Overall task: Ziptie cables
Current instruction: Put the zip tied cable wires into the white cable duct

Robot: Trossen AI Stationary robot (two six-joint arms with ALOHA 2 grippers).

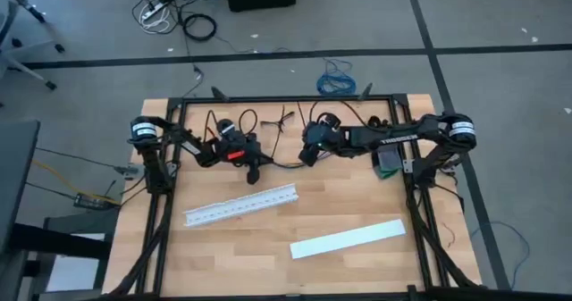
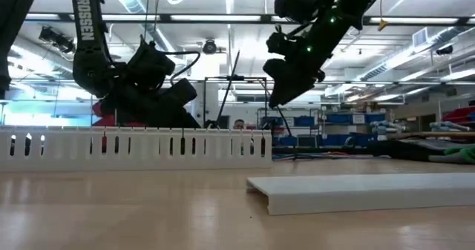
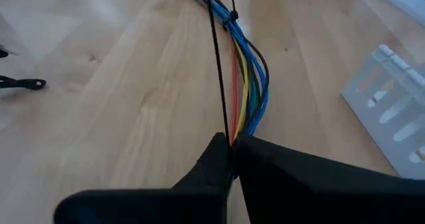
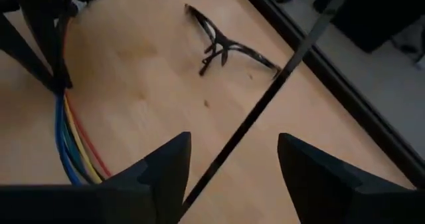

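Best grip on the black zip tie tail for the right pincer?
Grip the zip tie tail on its straight free stretch, away from the cables in the shut left pincer. It runs between the fingers of the open right pincer, so likely just close there.

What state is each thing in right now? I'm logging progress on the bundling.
Left gripper: shut on the cables.
Right gripper: open, astride a black ziptie strap.
Cables: bunched, one cinched ziptie round them.
Spare zipties: none in view.
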